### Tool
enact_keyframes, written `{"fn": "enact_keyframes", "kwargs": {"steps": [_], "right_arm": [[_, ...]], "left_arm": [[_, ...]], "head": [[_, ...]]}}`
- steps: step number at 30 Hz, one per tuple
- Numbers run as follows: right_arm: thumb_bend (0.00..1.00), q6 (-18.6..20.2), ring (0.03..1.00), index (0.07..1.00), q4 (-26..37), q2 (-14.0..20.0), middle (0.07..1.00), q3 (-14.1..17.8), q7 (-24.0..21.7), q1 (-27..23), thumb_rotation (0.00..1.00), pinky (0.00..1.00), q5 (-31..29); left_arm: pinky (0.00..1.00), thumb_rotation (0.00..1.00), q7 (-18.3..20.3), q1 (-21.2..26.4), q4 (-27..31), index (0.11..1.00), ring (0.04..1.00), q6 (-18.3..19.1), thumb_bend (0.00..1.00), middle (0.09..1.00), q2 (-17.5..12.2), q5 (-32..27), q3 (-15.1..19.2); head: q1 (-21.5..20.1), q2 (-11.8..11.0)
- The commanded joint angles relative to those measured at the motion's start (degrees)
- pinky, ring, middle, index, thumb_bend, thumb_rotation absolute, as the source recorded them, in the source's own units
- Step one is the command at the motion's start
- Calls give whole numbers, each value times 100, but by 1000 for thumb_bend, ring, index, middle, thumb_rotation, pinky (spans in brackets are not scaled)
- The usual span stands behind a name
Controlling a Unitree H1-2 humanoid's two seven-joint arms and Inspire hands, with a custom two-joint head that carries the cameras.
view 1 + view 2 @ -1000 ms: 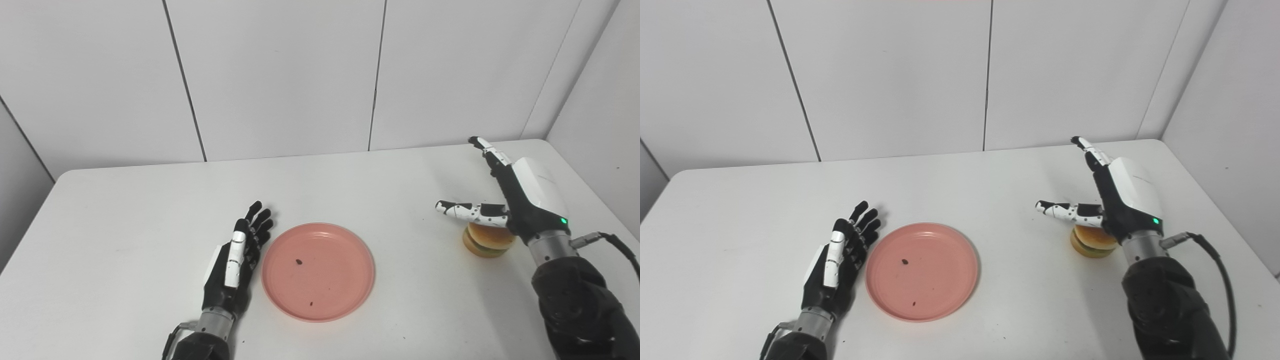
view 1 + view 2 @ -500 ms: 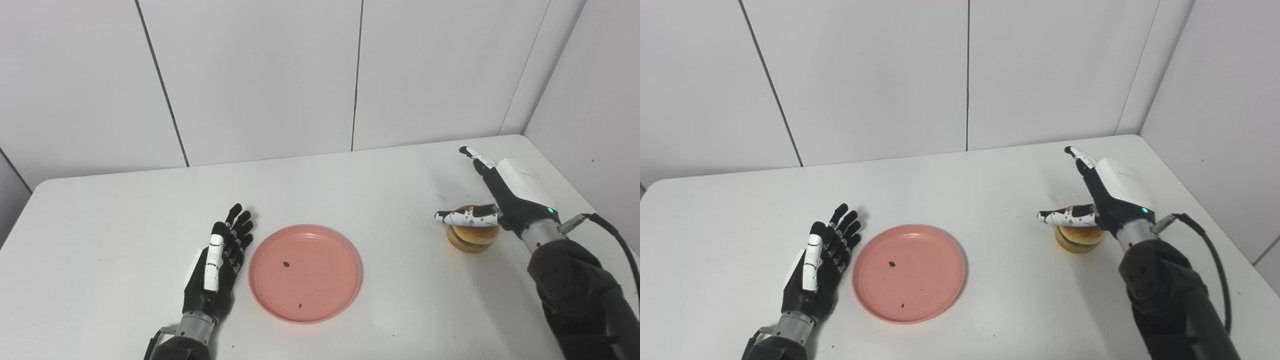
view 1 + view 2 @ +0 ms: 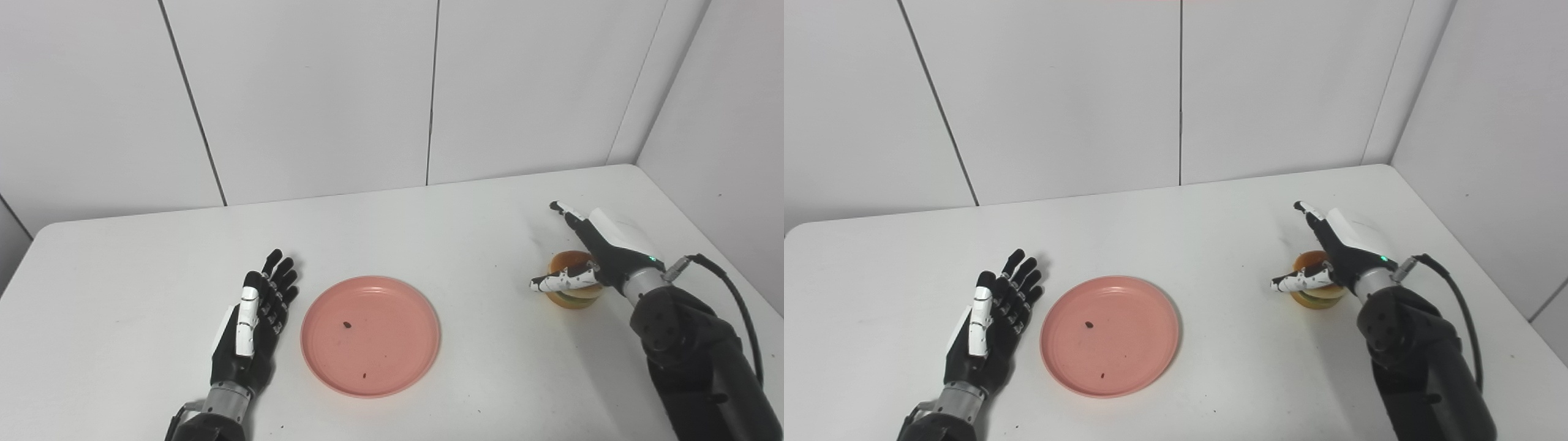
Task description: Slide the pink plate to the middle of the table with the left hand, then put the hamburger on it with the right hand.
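Left eye view shows the hamburger (image 3: 572, 288) on the bench (image 3: 135, 257) at the right, well apart from the pink plate (image 3: 370, 334) near the middle. The right hand (image 3: 591, 260) hangs over the bun, fingers and thumb spread, gripping nothing. The left hand (image 3: 251, 324) rests on its edge just beside the plate. The burger looks light, layered and probably squashy, so a gentle pinch across its sides at the middle layers seems safest

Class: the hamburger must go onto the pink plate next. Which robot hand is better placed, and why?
The right robot hand: it is open around the hamburger. The left robot hand lies beyond the pink plate.
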State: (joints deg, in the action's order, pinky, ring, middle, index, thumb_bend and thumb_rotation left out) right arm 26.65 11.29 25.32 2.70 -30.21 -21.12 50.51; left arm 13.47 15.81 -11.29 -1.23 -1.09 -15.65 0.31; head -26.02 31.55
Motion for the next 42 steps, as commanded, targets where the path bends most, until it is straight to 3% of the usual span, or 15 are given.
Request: {"fn": "enact_keyframes", "kwargs": {"steps": [1,12,16,19,20,21,22,23,26,30,33,36,42], "right_arm": [[1000,26,895,932,32,53,933,96,24,-239,282,771,138],[1000,26,900,958,-146,-58,954,310,-510,-245,243,761,763],[957,26,872,957,-154,-112,953,384,-738,-270,134,705,911],[939,26,851,950,-171,-145,943,362,-891,-311,109,675,1175],[906,26,688,920,-166,-125,802,307,-864,-302,91,527,1269],[781,25,526,905,-154,-115,660,277,-837,-289,54,392,1330],[679,24,430,891,-139,-97,572,255,-786,-267,28,311,1332],[639,21,398,880,-132,-80,540,244,-721,-247,17,281,1293],[535,-8,433,769,-103,-11,511,199,-461,-175,1,252,1133],[519,15,412,694,-35,-70,521,268,-187,-114,0,230,1027],[526,1,407,614,-88,-107,494,284,248,-90,0,141,905],[519,11,402,510,-150,-185,492,318,678,-110,0,141,844],[520,-16,415,486,-256,-296,490,383,1424,-113,0,137,606]], "left_arm": [[1000,1000,98,-299,-322,963,985,-78,610,976,-116,25,28],[1000,1000,111,-320,-265,963,986,-32,599,978,-112,5,18],[1000,1000,114,-317,-276,962,985,-42,602,977,-122,26,12],[1000,1000,106,-315,-265,963,985,-27,602,977,-127,37,7],[1000,1000,116,-315,-256,965,986,-7,605,977,-132,30,2],[1000,1000,124,-318,-248,968,988,2,607,980,-138,27,-2],[1000,1000,122,-324,-236,968,988,6,608,980,-141,36,-9],[1000,1000,117,-330,-224,967,988,9,608,979,-143,44,-14],[1000,1000,97,-341,-211,960,984,-4,605,974,-142,64,-25],[1000,1000,89,-344,-215,959,983,-23,596,974,-130,80,-26],[1000,1000,71,-348,-200,956,978,-9,596,970,-118,110,-24],[1000,1000,104,-346,-200,961,983,16,596,976,-126,97,-29],[1000,1000,110,-349,-199,959,986,7,601,978,-114,135,-57]], "head": [[2,8],[-18,39],[-18,39],[-18,39],[-18,39],[4,50],[4,50],[4,50],[13,60],[36,73],[42,77],[42,77],[168,90]]}}
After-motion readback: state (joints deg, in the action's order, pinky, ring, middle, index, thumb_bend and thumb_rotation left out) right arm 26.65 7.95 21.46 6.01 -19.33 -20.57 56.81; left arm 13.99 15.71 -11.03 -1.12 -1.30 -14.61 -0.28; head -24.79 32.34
